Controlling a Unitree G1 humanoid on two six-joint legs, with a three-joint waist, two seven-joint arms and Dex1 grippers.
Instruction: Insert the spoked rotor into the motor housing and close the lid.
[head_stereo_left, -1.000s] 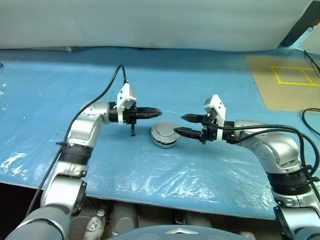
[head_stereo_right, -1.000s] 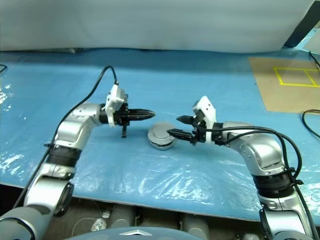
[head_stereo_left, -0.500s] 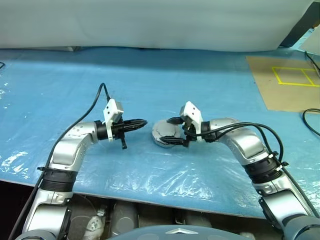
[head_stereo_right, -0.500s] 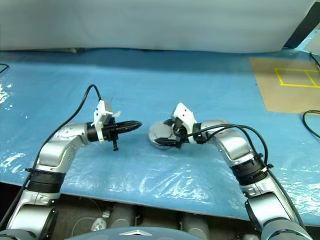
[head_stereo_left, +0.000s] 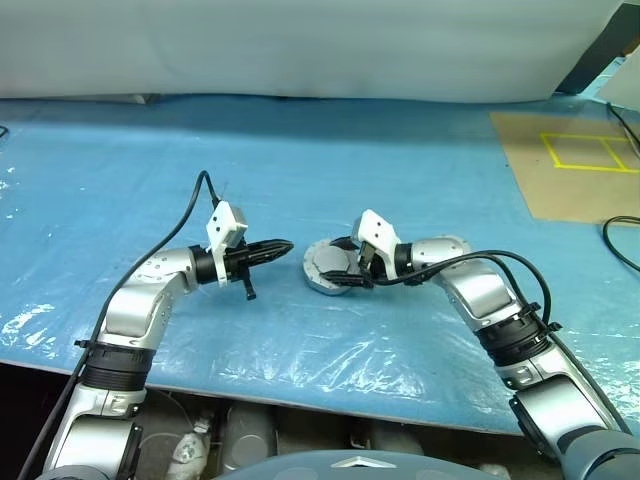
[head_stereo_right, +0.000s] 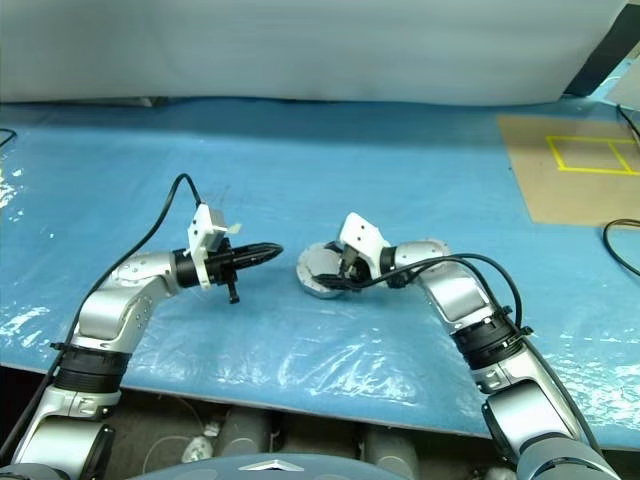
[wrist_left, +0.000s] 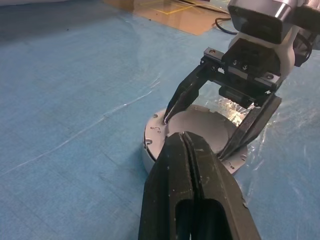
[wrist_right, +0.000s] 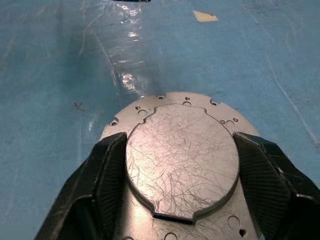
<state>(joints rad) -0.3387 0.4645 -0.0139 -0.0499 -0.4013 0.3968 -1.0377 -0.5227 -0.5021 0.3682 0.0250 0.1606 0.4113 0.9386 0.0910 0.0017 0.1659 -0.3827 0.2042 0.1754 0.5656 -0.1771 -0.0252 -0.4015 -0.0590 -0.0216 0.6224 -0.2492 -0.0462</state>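
Note:
A short round silver-grey motor housing (wrist_left: 150, 156) sits mid-table on the blue sheet. The lid (wrist_right: 182, 155) lies on top of it, smooth pale face up, hiding the inside. The spoked rotor is out of view. My right gripper (head_stereo_left: 345, 265) reaches in from the right and straddles the lid's raised centre plate. Its fingers (wrist_right: 107, 170) press against opposite edges of that plate. My left gripper (head_stereo_left: 283, 246) is shut and empty. It hovers just left of the housing, pointing at it without touching.
A brown board with a yellow taped square (head_stereo_left: 580, 165) lies at the far right. A small scrap of tape (wrist_right: 205, 16) sits on the sheet beyond the housing. A black cable (head_stereo_left: 620, 235) lies at the right edge. The table's front edge runs close below both arms.
My right gripper came down and leftward over the lid, and its fingers settled around the raised plate. My left gripper sank and drew back leftward, staying shut.

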